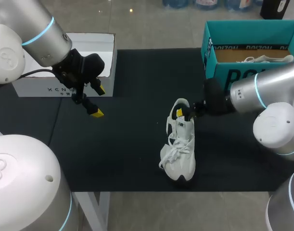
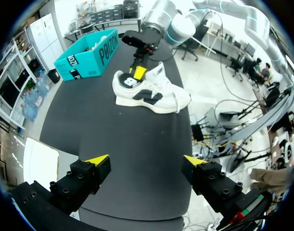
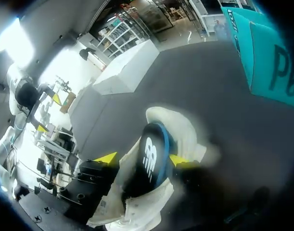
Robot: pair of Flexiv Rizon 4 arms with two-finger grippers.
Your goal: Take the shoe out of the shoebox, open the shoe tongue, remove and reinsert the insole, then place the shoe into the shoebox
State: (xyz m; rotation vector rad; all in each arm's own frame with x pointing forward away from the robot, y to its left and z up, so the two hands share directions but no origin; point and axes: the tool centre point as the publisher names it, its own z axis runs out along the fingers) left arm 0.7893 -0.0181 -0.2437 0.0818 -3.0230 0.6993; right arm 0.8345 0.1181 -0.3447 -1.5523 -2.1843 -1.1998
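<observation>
A white shoe (image 1: 180, 154) stands upright on the black mat (image 1: 137, 144), toe toward the table's front edge. My right gripper (image 1: 183, 114) is at the shoe's heel opening, coming in from the right. In the right wrist view a black insole (image 3: 154, 161) with a blue edge lies inside the shoe (image 3: 180, 125) between my right gripper's (image 3: 143, 159) fingers, which are apart. My left gripper (image 1: 99, 101) hangs open and empty above the mat's left part, far from the shoe (image 2: 151, 94). The teal shoebox (image 1: 214, 57) sits at the back right.
A white box (image 1: 65, 86) stands at the back left, just behind my left gripper. Another white shoe (image 1: 262, 59) lies inside the teal shoebox. Bare mat lies between the two grippers and in front of the left one (image 2: 147, 161).
</observation>
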